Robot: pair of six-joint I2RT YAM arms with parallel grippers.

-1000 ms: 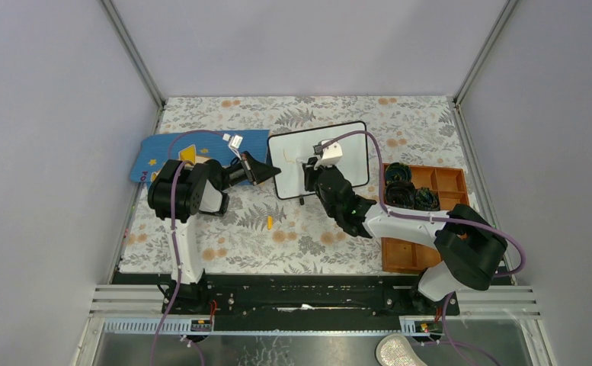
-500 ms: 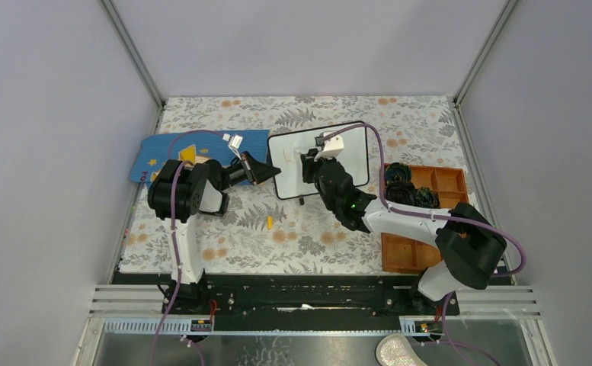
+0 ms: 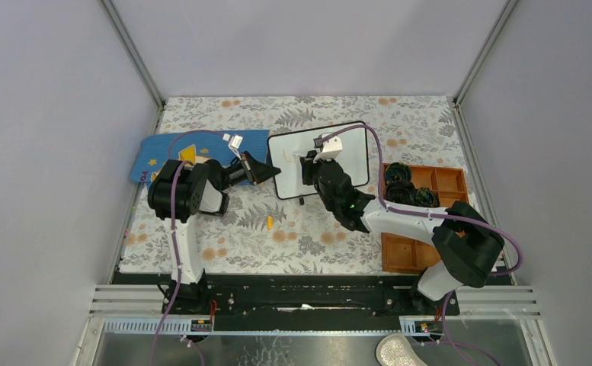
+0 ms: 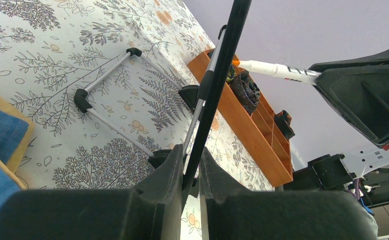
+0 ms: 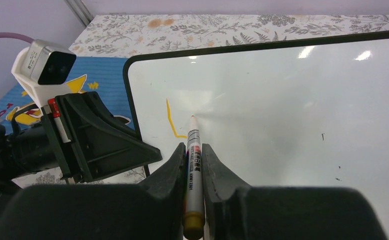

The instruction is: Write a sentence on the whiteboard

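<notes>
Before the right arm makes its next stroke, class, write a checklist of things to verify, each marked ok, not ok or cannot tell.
1. Marker gripped by right gripper: ok, jaws shut on its barrel.
2. Whiteboard steadied by left gripper: ok, jaws shut on its edge.
3. Tip touching the board: cannot tell.
4. Writing finished: not ok, only one orange stroke shows.
5. Blank board right of the stroke: ok.

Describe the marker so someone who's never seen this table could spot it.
On the floral table, find the black-framed whiteboard. The marker is clamped in the right tool, tip near the board's left edge. It is the slim white pen beside a short orange stroke.
</notes>
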